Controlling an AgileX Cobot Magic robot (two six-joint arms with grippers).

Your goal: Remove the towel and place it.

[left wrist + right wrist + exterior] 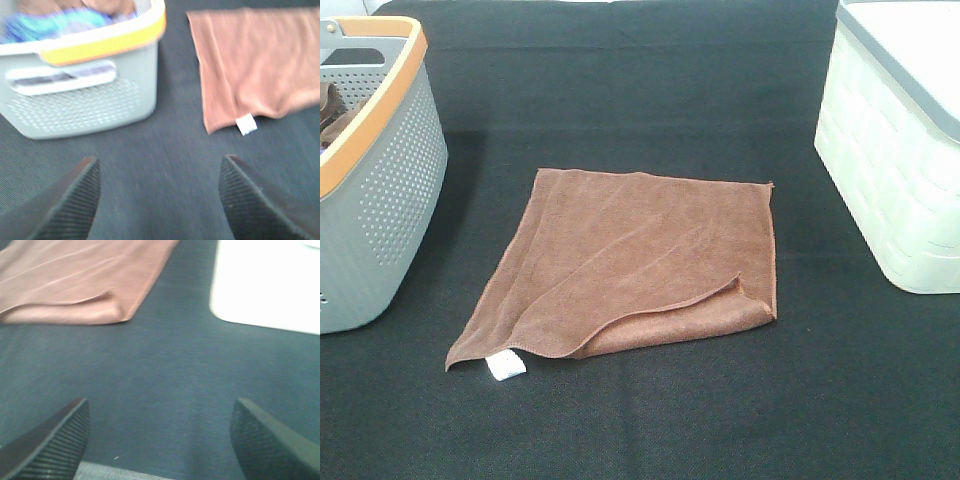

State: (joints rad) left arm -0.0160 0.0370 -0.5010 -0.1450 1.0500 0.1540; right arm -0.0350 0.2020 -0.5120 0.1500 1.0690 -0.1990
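The reddish-brown towel point(635, 262) lies flat on the black table, folded over, with its white tag point(505, 365) at the near left corner. It also shows in the left wrist view point(255, 65) and in the right wrist view point(80, 282). Neither gripper shows in the exterior high view. My left gripper point(159, 200) is open and empty above the black cloth, between the grey basket and the towel. My right gripper point(160, 440) is open and empty over bare cloth, short of the towel's near right corner.
A grey perforated basket with an orange rim point(375, 170) stands at the left and holds cloths; it also shows in the left wrist view point(82, 75). A white lidded bin point(900, 150) stands at the right, seen too in the right wrist view point(267, 285).
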